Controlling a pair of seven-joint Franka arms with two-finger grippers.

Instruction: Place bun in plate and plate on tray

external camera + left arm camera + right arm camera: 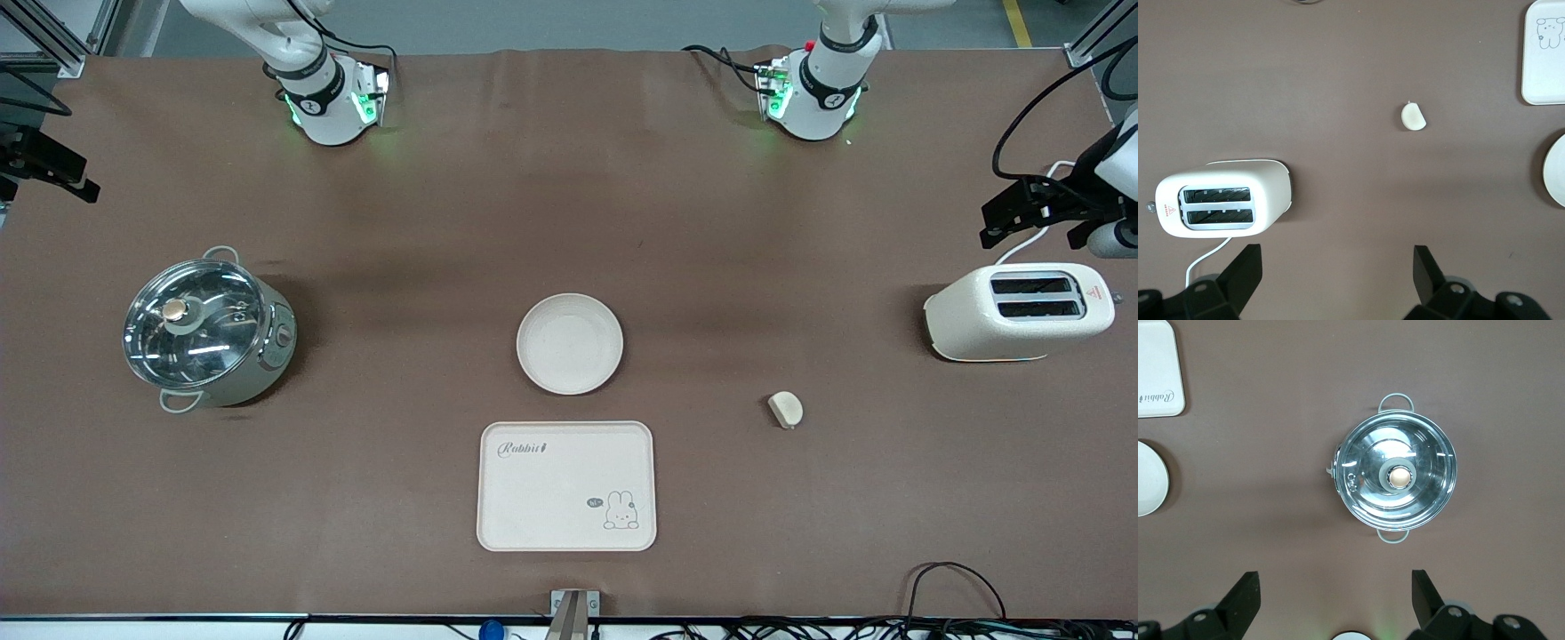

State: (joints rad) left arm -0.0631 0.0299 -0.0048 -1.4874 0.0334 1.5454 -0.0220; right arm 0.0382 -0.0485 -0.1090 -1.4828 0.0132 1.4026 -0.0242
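Note:
The bun [786, 409], a small cream lump, lies on the brown table toward the left arm's end, apart from the plate; it also shows as the bun [1413, 117]. The round plate [570, 343] sits mid-table with nothing in it. Just nearer the front camera lies the tray [567, 485], also with nothing on it. My left gripper [1337, 275] hangs open and holds nothing, high over the table beside the toaster. My right gripper [1335, 595] hangs open and holds nothing, high over the table beside the pot.
A cream toaster [1018, 311] with a white cord stands at the left arm's end. A steel pot with a glass lid [206, 329] stands at the right arm's end. Cables run along the table edge nearest the front camera [951, 587].

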